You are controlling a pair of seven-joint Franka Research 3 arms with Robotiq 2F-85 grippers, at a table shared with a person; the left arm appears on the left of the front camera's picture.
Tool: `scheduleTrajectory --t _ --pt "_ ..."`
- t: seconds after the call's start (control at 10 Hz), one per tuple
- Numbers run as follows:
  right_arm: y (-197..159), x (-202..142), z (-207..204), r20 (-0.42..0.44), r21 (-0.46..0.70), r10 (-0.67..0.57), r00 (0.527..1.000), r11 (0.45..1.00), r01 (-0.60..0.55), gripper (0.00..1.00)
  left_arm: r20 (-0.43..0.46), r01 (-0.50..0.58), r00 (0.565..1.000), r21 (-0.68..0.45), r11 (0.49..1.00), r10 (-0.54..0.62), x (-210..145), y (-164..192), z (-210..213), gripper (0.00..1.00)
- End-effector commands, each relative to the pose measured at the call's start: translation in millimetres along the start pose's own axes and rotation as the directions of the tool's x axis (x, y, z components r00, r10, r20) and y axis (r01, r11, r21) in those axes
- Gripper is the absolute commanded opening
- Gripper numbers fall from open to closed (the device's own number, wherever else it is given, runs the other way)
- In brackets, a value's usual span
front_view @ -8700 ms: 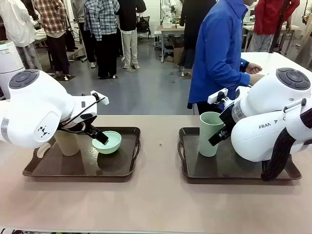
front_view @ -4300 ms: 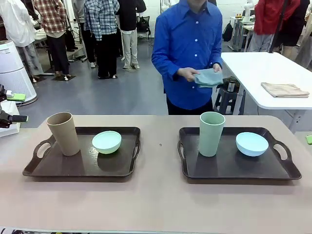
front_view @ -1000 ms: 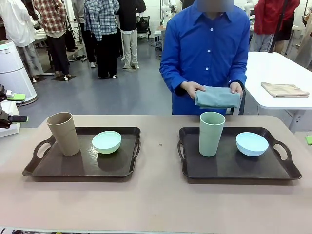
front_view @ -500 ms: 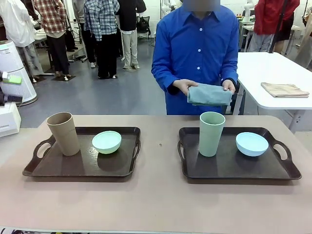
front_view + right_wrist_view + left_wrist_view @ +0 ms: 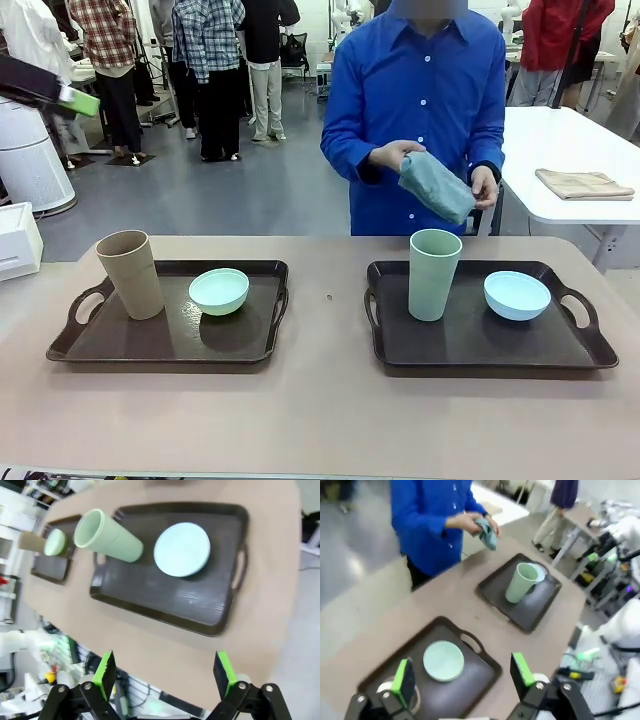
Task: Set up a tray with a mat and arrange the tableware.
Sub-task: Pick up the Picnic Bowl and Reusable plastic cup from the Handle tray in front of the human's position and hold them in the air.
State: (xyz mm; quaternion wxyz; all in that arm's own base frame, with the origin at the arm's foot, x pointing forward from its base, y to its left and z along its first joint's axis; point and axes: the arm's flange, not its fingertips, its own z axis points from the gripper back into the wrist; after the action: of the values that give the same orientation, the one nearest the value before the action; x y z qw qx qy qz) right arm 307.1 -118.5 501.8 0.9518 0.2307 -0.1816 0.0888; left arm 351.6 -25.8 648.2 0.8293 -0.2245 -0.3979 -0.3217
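Note:
Two dark trays lie on the table. On the left tray stand the tan cup and the mint bowl. The right tray carries the sage cup and the pale blue bowl. Behind the table a person holds a folded grey-blue mat in both hands. My left gripper hangs open high up, facing the left tray; one of its fingers juts in at the upper left. My right gripper is open, held back from the right tray.
A white side table at the back right holds a folded tan cloth. A white appliance stands off the table's left end. Several people stand far behind. Bare tabletop runs along the front.
Both arms pulled back off the trays, leaving cups and bowls in place. My left gripper has risen at the upper left. The person stepped up and now tilts the folded mat.

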Motion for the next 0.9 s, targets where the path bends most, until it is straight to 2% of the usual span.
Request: scheduleTrajectory --t 0.0,0.2,0.4,0.5,0.6,0.7,0.8 --pt "13 16 -8 -0.079 -0.094 -0.016 0.997 0.996 0.008 1.0 -0.059 0.23 0.972 0.074 0.97 -0.226 22 -16 -44 1.0" --pt "21 43 -23 -0.137 -0.175 -0.021 0.99 0.985 -0.003 1.0 -0.122 0.44 0.894 0.058 0.896 -0.431 51 -68 -82 1.0" --pt "26 73 -46 -0.132 -0.316 -0.044 0.99 0.949 0.0 1.0 -0.171 0.61 0.786 0.06 0.79 -0.594 67 -126 -122 1.0" --pt "31 79 -58 -0.141 -0.342 -0.048 0.989 0.94 -0.003 1.0 -0.211 0.669 0.743 0.187 0.72 -0.635 76 -140 -139 1.0" --pt "33 82 -69 -0.148 -0.335 -0.049 0.988 0.942 -0.004 1.0 -0.215 0.64 0.768 0.206 0.74 -0.604 84 -143 -156 1.0" --pt "34 80 -69 -0.173 -0.22 -0.025 0.985 0.975 -0.014 1.0 -0.192 0.449 0.882 0.057 0.892 -0.431 85 -137 -158 1.0" --pt "32 77 -61 -0.134 -0.308 -0.019 0.991 0.951 -0.023 1.0 -0.176 0.675 0.736 0.119 0.728 -0.654 74 -155 -142 1.0"
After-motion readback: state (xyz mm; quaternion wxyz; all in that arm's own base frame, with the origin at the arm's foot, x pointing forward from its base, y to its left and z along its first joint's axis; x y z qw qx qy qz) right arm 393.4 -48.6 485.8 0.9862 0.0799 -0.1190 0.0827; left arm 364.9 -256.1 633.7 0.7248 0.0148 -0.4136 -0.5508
